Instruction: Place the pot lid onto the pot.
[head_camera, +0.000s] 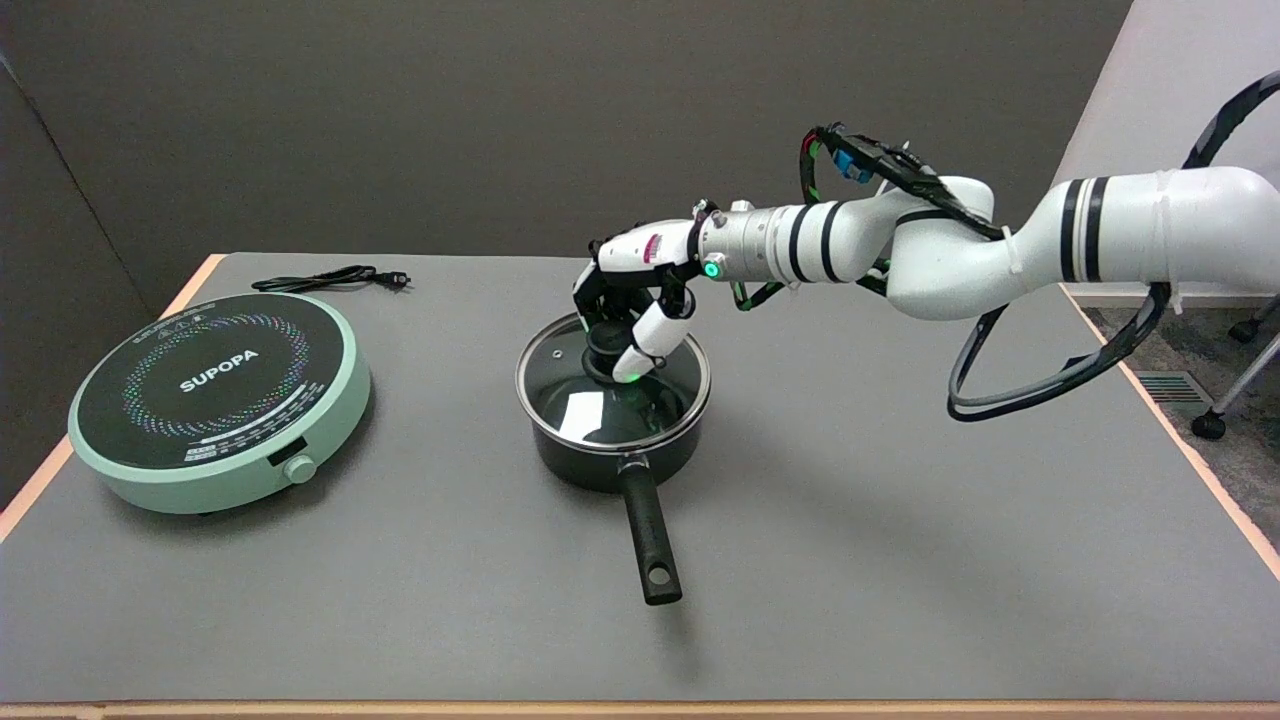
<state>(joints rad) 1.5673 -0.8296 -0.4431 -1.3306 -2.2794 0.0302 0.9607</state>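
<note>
Glass pot lid (590, 400) sits on black pot (600, 455), approx. centre of grey counter (900, 560); pot handle points toward near edge. Right hand (630, 310) above lid, fingers curled round lid's black knob (603, 345), grasping it. Green induction cooker (215, 400) w/ power cord (330, 280) at left, well apart from pot

Lid (600, 395) on pot (612, 450), mid-table; cooker (220, 400) left; cord (330, 280) behind cooker.

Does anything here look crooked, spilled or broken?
Nothing stands out. The lid sits on the pot, seemingly level, with the right hand around its knob. No spills or damage show.
</note>
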